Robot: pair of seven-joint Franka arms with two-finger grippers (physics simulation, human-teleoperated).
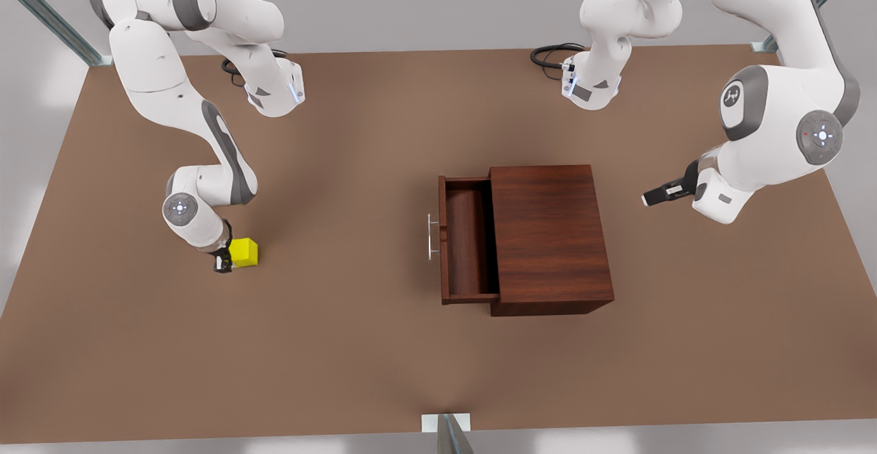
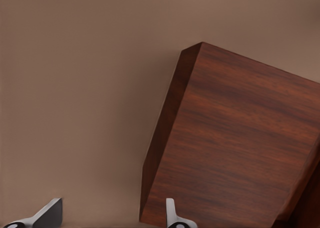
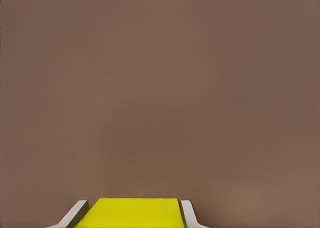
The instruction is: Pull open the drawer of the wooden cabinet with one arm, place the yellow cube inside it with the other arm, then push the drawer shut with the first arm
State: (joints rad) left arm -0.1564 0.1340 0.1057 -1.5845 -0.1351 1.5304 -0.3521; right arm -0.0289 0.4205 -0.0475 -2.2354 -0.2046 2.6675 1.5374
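Over at the front view's left, low in the frame, the right gripper (image 1: 226, 259) points down at the small bright yellow cube (image 1: 244, 252), which sits on the flat brown table (image 1: 329, 344). In the right wrist view that gripper (image 3: 134, 219) has a pale fingertip (image 3: 76, 214) against each side of the yellow cube (image 3: 131, 214), so it is grasping the cube; whether the cube has left the table surface I cannot tell. The cube is well apart from the cabinet, out on the open table at the left of the frame.

At the middle of the front view stands the boxy dark reddish-brown wooden cabinet (image 1: 551, 235) with a flat grained top. Its shallow drawer (image 1: 469, 242) is pulled out towards the front view's left, its inside bare wood, with the thin silver bar handle (image 1: 431, 236) on the front panel.

At the front view's right, about level with the cabinet's top edge in the frame, the left gripper (image 1: 649, 197) hangs apart from the cabinet, its dark tip pointing towards it. In the left wrist view its two fingertips (image 2: 50, 213) stand spread with bare table between them, released and holding nothing, and the cabinet (image 2: 235, 143) lies beyond them.
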